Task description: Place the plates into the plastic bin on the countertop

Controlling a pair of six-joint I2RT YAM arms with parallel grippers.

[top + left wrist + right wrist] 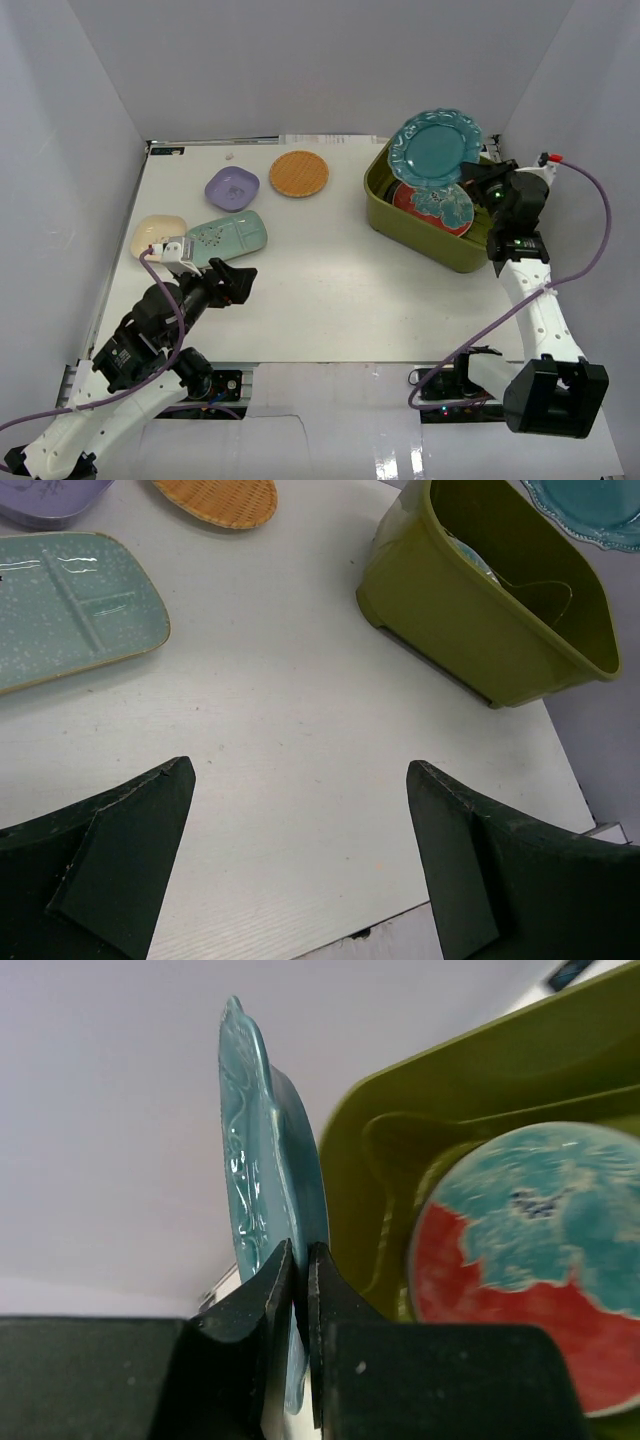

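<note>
White desk carries everything. Olive bin sits far R on it. Teal scalloped plate is up over the bin's far end, tilted, rim pinched tight in R pincer. Mint rect. plate lies on desk's L half. Red-and-teal plate lies inside bin. Orange plate, lavender sq. plate & cream sq. plate are on desk, outside bin. L pincer spread wide, holding nothing, high over desk near mint plate.
</note>
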